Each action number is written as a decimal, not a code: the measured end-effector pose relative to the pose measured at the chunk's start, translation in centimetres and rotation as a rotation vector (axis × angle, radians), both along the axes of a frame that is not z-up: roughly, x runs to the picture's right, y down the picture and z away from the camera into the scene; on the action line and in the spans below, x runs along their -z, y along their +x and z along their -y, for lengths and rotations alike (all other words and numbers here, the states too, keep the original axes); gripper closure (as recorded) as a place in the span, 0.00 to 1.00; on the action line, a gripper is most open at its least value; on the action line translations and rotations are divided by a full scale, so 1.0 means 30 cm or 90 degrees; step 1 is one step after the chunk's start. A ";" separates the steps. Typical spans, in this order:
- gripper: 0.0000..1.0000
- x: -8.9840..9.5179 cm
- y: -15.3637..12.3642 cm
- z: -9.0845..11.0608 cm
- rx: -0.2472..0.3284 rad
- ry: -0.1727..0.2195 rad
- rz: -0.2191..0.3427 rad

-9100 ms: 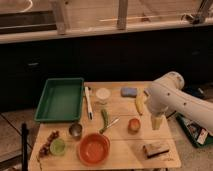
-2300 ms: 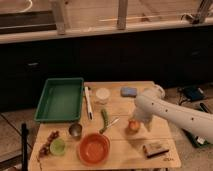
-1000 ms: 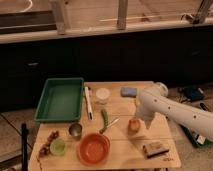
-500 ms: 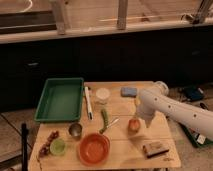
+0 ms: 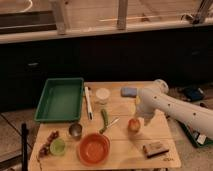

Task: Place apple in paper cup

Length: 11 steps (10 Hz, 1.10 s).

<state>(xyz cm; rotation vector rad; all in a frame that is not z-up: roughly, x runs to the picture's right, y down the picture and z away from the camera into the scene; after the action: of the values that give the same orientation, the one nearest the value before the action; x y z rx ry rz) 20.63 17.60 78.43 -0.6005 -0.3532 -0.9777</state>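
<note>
My gripper (image 5: 137, 121) hovers half open by the apple (image 5: 133, 125), resting on the desk (image 5: 122, 152), near right. With the grasp not yet made, I judge the next move is to grasp, lift and carry it far-left to the paper cup (image 5: 103, 95).

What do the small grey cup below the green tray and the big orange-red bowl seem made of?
Small grey cup: probably metal, given its dull silvery sheen. Big round orange-red bowl: likely plastic, with even, saturated colour; glazed ceramic is possible. The gripper, to their right, hovers half open by the small red-orange apple.
</note>
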 end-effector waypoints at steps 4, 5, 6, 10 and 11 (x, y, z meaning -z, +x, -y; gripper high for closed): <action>0.52 0.011 -0.014 0.041 0.002 0.003 0.001; 0.47 0.011 -0.013 0.043 0.001 0.003 0.002; 0.41 0.010 -0.011 0.042 0.001 0.001 0.002; 0.37 0.007 -0.024 0.039 0.010 -0.004 0.008; 0.37 0.003 -0.024 0.026 0.013 -0.007 0.011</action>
<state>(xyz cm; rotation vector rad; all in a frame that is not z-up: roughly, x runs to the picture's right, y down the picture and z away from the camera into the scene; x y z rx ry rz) 19.91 16.82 78.34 -0.6076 -0.3688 -1.0011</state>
